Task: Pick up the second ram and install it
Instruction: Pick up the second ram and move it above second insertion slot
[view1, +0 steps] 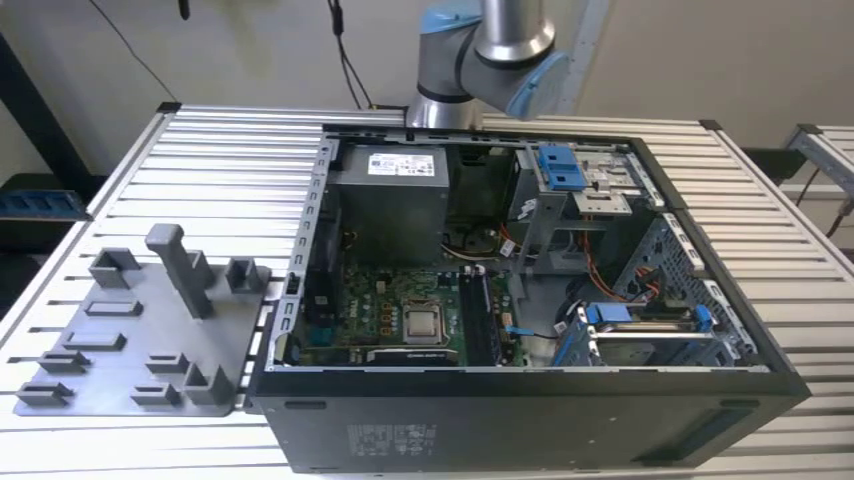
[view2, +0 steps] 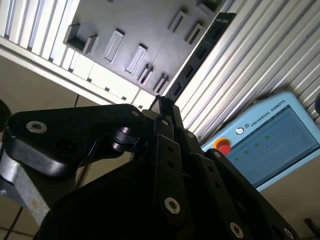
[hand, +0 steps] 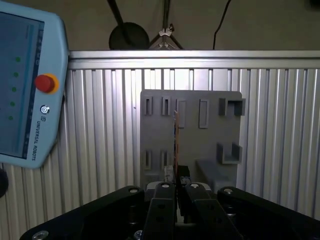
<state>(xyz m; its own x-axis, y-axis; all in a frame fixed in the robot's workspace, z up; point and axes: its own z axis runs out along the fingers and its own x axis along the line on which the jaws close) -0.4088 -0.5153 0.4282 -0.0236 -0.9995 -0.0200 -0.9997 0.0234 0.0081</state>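
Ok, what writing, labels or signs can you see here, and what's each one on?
Teach pendant: maker's name in capitals by the red button; screen text too small to read.
Power supply label: too small to read.
Sticker on the case front: too small to read.
The second ram in the fingers: no readable print.

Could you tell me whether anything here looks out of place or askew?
Nothing stands out. The ram sits straight in the tool, held above the grey tray, and the open case rests flat on the table.
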